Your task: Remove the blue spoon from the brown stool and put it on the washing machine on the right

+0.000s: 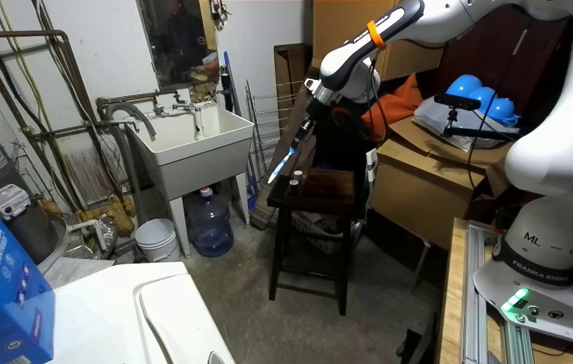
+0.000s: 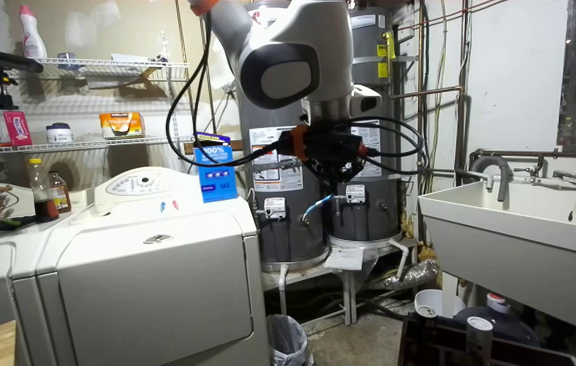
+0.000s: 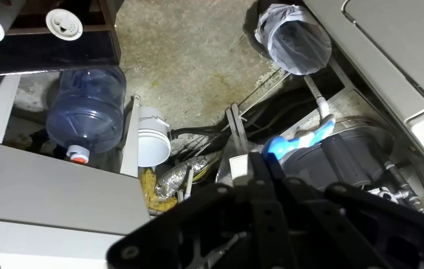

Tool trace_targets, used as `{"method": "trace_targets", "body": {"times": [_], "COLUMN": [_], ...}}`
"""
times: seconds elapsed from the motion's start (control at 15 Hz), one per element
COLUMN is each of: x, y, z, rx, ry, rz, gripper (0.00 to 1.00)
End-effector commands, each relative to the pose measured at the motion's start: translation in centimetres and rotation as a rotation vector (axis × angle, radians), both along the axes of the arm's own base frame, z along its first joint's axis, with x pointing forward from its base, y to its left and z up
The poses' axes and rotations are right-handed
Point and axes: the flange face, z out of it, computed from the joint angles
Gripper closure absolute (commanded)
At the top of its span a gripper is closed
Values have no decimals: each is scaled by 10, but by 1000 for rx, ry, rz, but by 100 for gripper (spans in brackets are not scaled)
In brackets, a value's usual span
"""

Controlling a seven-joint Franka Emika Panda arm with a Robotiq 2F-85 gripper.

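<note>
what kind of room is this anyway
Most likely a laundry or utility room: there's a white washing machine, a deep sink on legs, and what look like two tall grey water heaters.

From my end, I see a water jug (image 1: 210, 227) under the utility sink (image 1: 208, 163), near a white bucket (image 1: 159, 249).

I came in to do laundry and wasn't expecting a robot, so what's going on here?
A robot arm is handling a spoon. Its gripper is shut on one end, and the spoon is up in the air, clear of the stool. It has not yet been put on the washing machine, the one with the blue box on top.
</note>
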Motion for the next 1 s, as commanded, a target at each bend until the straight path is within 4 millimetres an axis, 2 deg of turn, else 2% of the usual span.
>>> {"method": "trace_targets", "body": {"times": [0.0,0.2,0.47,0.6,0.73,0.93], "x": [11,44,88,104,114,125], "y": [13,59,131,161,180,189], "z": [-2,13,57,77,87,88], "rx": [8,19,53,89,128,195], "ry": [-28,-141,-292,-335,-355,-360], "rz": [22,105,241,329,420,551], "gripper": [99,99,99,99,99,99]}}
